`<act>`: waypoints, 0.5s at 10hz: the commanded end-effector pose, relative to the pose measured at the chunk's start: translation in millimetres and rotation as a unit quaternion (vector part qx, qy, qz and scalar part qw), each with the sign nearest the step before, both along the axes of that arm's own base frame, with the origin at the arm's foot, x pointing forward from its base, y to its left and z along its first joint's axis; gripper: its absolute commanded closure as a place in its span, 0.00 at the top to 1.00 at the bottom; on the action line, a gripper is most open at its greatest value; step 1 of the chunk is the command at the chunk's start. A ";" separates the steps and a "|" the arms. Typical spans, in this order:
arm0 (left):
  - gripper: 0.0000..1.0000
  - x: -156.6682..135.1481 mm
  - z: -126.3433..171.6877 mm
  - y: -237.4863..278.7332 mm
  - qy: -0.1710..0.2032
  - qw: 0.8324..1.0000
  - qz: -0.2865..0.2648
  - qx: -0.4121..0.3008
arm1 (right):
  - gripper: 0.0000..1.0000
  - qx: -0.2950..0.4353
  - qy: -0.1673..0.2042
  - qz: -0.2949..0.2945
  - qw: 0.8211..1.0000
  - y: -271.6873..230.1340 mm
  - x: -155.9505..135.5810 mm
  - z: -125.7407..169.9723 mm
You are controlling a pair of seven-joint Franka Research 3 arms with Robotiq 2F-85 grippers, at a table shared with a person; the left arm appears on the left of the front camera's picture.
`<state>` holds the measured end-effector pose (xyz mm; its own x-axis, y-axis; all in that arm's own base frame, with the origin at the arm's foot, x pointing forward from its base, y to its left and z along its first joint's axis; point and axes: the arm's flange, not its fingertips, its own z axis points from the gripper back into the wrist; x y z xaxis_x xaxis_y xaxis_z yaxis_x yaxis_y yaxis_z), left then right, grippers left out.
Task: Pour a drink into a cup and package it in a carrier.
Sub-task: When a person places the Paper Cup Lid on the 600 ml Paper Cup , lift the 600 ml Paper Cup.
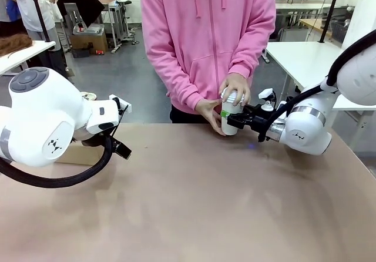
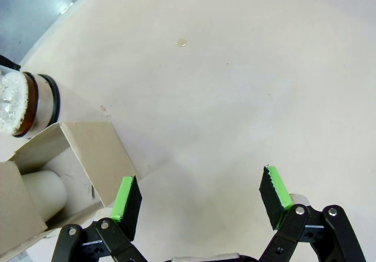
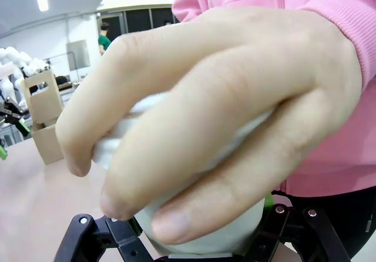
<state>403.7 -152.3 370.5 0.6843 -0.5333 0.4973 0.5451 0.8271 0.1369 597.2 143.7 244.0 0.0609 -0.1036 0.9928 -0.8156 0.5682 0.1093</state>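
Front view: the right gripper (image 1: pixel 231 119) has its jaws clamped on the white cup (image 1: pixel 230 128) at the far side of the worktop (image 1: pixel 194 203), where one of a person's hands (image 1: pixel 236 89) covers its lidded top, so I cannot tell if it is filled. The left gripper (image 2: pixel 202 197) hovers with jaws apart just beside the carrier (image 2: pixel 88 153). Setting this cup into it looks not yet done.

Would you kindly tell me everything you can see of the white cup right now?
The cup is tall, plain white and tapered, paper by its look, standing upright near the table's far edge before the person. The right tool is shut on its middle from the side, a green pad against its wall. One of the person's hands covers its top, where a white lid seems to sit; the other hand holds its side. Its contents are hidden.
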 end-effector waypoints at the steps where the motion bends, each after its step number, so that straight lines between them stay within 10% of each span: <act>1: 1.00 -0.3 0.2 0.4 0.000 1.000 0.000 -0.001 | 0.80 -0.001 -0.003 0.000 1.000 2.1 -1.8 7.3; 5: 1.00 -0.3 0.2 0.4 0.000 1.000 0.000 -0.001 | 0.80 -0.001 -0.003 0.000 1.000 2.1 -1.8 7.3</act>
<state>403.7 -152.3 370.5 0.6843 -0.5333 0.4973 0.5451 0.8271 0.1369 596.4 143.2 240.9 0.0676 -0.0994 0.9928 -0.8138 0.5702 0.1125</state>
